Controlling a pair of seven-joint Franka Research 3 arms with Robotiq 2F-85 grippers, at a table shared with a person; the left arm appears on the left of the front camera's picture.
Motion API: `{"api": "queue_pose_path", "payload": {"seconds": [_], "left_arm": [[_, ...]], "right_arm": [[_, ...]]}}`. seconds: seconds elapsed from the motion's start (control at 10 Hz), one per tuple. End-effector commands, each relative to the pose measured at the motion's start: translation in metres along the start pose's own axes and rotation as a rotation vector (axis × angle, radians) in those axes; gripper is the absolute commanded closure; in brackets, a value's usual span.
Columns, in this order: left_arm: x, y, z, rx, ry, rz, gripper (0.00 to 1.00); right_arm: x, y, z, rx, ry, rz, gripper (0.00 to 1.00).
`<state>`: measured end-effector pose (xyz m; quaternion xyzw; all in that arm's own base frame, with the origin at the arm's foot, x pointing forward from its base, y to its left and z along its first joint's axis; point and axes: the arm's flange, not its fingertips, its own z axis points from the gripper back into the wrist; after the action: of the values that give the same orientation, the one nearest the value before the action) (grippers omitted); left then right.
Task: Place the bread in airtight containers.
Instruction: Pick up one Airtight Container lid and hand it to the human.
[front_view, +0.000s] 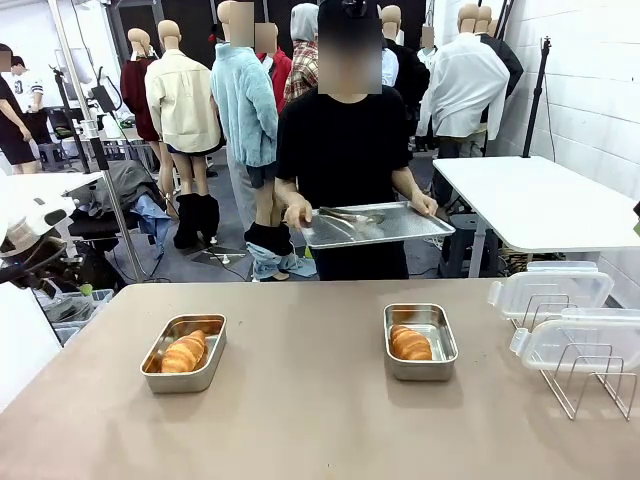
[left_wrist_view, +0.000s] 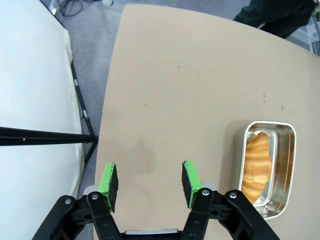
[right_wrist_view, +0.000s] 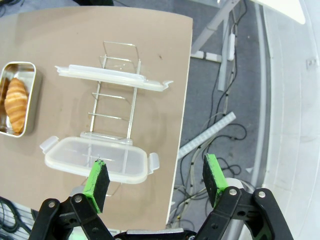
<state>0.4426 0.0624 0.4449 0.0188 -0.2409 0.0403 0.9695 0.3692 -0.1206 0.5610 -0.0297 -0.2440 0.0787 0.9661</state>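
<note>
Front view: on the tan bench (front_view: 320, 430), two small rectangular stainless-steel pans sit well apart. The left pan (front_view: 186, 381) holds a golden-brown croissant roll (front_view: 185, 352), and the right pan (front_view: 422, 371) holds a second croissant roll (front_view: 410, 344). Two clear plastic lids (front_view: 550, 292) rest on a wire rack (front_view: 585, 385) at the bench's right end.

Left wrist view: the left jaws stand partly open over bare bench, their green pads (left_wrist_view: 108, 182) gripping nothing.

Right wrist view: the right jaws gape wide and empty above one lid and the bench edge.
</note>
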Motion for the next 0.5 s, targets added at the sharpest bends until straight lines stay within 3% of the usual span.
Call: {"api": "queue_pose_path", "payload": {"seconds": [0.0,0.4], "left_arm": [[0.0029,-0.0072,0.0018,0.014,-0.006,-0.006,0.33],[0.0029,-0.0072,0.0018,0.014,-0.006,-0.006,0.33]], "right_arm": [[-0.0020,0.0027,-0.0013,0.004,0.004,-0.016,0.07],[-0.0020,0.0027,-0.0013,0.004,0.004,-0.016,0.07]]}}
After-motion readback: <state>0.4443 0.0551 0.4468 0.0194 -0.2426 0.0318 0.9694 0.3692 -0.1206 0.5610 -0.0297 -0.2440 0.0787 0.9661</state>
